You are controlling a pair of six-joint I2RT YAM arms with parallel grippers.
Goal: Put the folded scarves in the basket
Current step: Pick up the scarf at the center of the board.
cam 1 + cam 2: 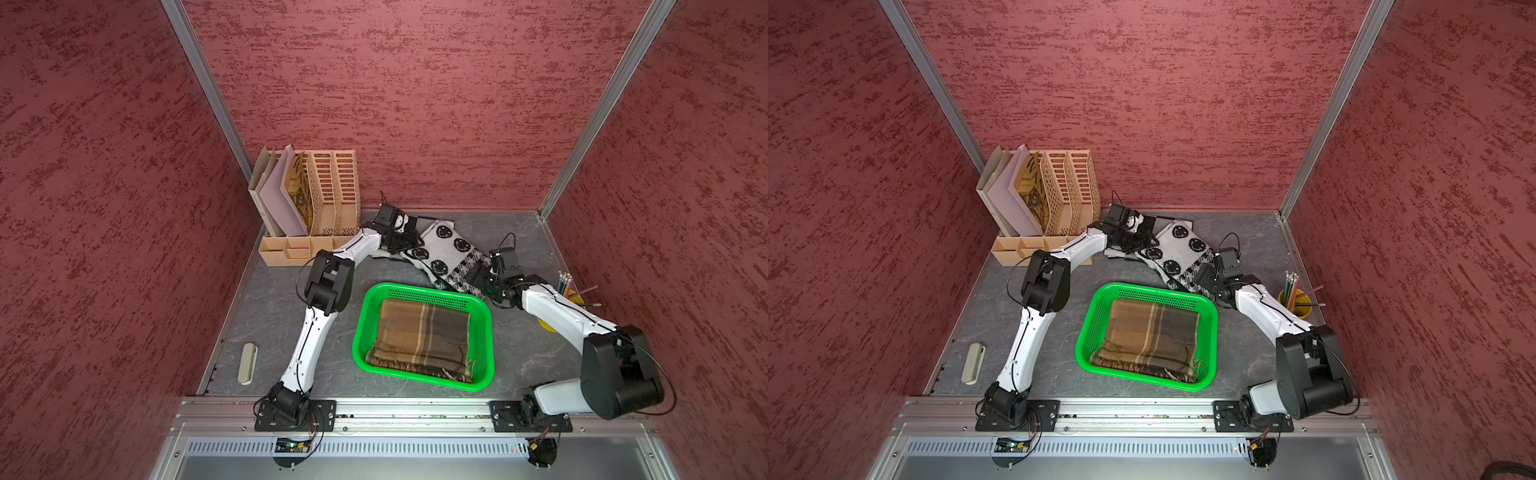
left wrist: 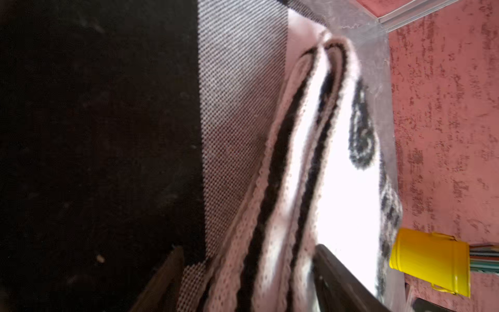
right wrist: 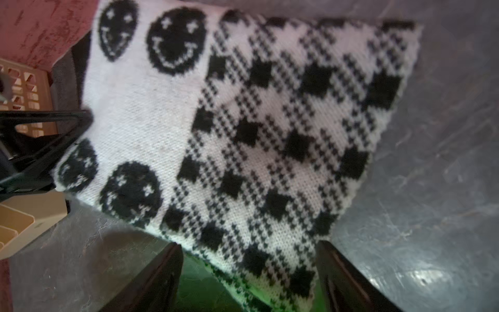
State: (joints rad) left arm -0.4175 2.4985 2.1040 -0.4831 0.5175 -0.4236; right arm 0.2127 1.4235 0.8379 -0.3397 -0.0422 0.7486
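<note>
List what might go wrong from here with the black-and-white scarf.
1. The left gripper and right gripper stand open at the ends of the black-and-white scarf. A grip could catch only some of its stacked layers, and it may unfold on lifting.
2. The basket already holds a brown plaid scarf, so a second may drape over the rim.
3. The right arm sits close to the yellow pencil cup and could knock it.
</note>
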